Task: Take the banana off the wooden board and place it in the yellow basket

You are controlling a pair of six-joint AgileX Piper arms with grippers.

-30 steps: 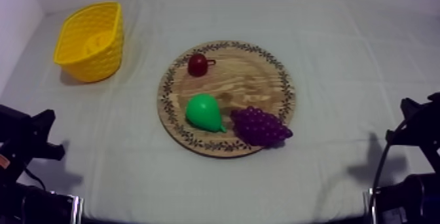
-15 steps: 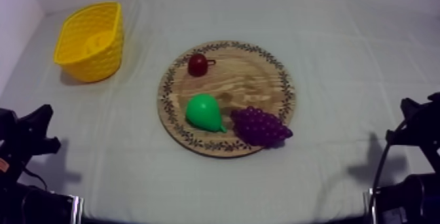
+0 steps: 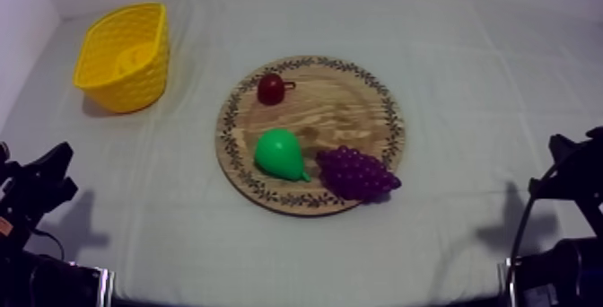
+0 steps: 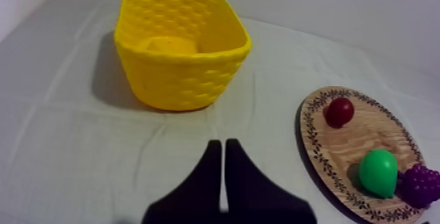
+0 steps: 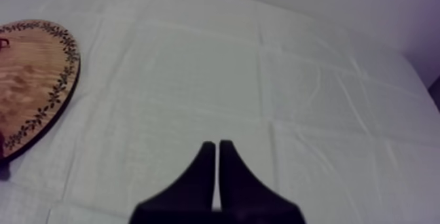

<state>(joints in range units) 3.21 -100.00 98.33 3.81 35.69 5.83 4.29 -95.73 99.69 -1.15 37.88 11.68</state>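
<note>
Held up above the table at the frame's lower left and lower right, the left gripper [image 4: 224,166] and right gripper [image 5: 217,166] each have fingers pressed together, gripping nothing. A yellow lump, seemingly the banana [image 4: 169,45], lies inside the yellow basket [image 3: 126,86] at upper left. The wooden board [image 3: 345,118] sits at centre.

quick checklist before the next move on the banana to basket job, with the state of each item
1. left gripper shut on nothing, well above the cloth short of the basket: ok
2. right gripper shut on nothing, over cloth beside the board: ok
3. yellow basket upright: ok
4. wooden board holds the pear, grapes and small red fruit, none near a gripper: ok
5. banana: a yellow shape inside the basket looks like it, but it matches the wall's colour: cannot tell
</note>
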